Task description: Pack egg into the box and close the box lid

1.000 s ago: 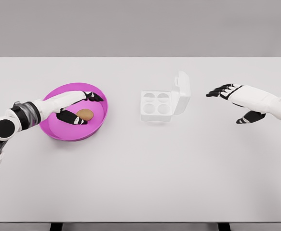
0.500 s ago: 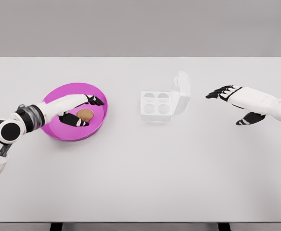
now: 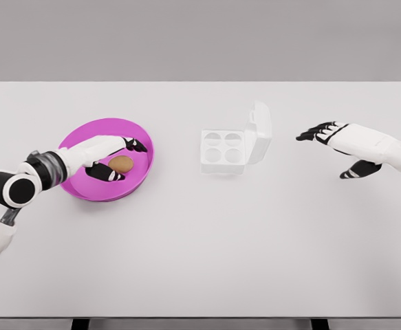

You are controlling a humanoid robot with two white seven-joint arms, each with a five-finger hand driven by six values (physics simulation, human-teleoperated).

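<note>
Table: white, wide, fills most of the head view; grey wall behind.
Plate: round, bright pink, shallow rim, on the table's left part.
Egg: brown, lying on the plate, right of its middle; not in the box.
Box: white, small, near the table's middle, well apart from the plate. Four round cups show in its tray, none filled.
Lid: stands raised on the box's right side, hinged there, leaning a little away from the tray; box open.
Left hand: white with dark fingertips, arm coming in from the lower left edge and reaching over the plate. Hand sits just left of the egg.
Left hand fingers: long fingers stretch above and past the egg; thumb curves below it on the near side. Fingers bracket the egg with a gap between them. Whether any tip touches the shell cannot be told; egg looks to rest on the plate, not lifted.
Right hand: arm comes in from the right edge, hand held above the table, well right of the box and apart from the lid.
Right hand fingers: spread loosely, pointing left toward the box, thumb hanging lower and apart; holding nothing.
</note>
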